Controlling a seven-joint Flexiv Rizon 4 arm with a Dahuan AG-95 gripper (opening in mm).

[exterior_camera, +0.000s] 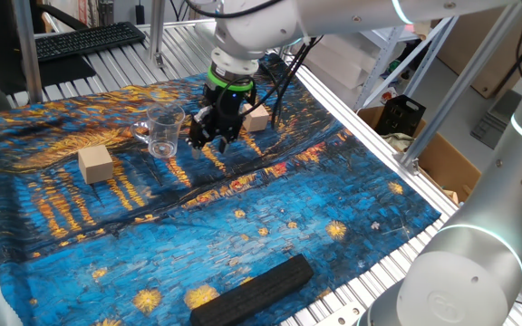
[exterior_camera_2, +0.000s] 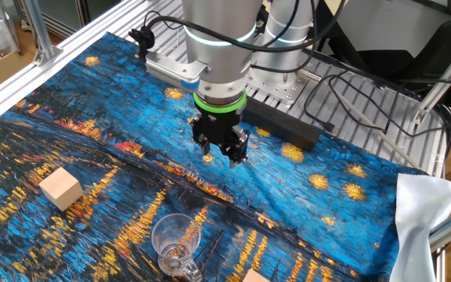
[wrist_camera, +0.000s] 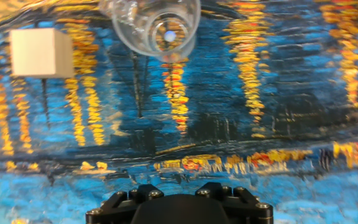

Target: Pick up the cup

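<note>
The clear, round cup (exterior_camera: 165, 130) stands on the painted cloth (exterior_camera: 270, 217), just beside the gripper (exterior_camera: 212, 136); its jaws are partly open, holding nothing.

A robotics lab, by the look of it. The desk (exterior_camera: 329, 299) is built of slotted aluminium rails under a Starry Night printed cloth (exterior_camera: 243, 217). Aluminium frame posts (exterior_camera: 27, 50) stand around it, with a keyboard (exterior_camera: 84, 40), loose cables (exterior_camera_2: 366, 94) and cardboard boxes (exterior_camera: 447, 163) nearby.

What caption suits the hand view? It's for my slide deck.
The tool looks down on the upright clear cup and a wooden cube on the painted cloth.
</note>
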